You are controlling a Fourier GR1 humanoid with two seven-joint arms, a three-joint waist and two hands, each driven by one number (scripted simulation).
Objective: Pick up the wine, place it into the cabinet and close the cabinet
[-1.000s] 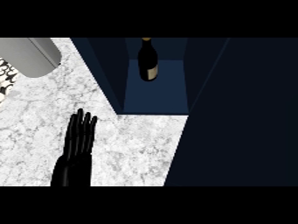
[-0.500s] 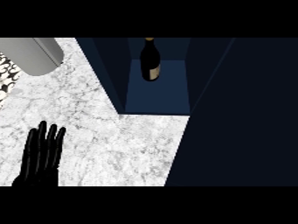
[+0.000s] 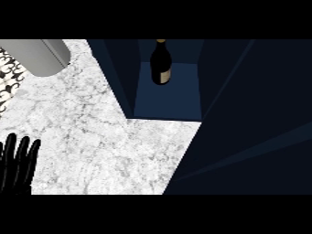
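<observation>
Wine bottle (image 3: 161, 64) is being kept inside the open cabinet (image 3: 168, 103); the closing is not yet done.
A risk is being judged in the closing: the door could be swung only partway or missed, because the left hand (image 3: 11, 167) is being held far from it, at the lower left over the worktop (image 3: 104, 137), fingers straight and holding nothing. The bottle is standing at the upper middle, well apart from that hand.
</observation>
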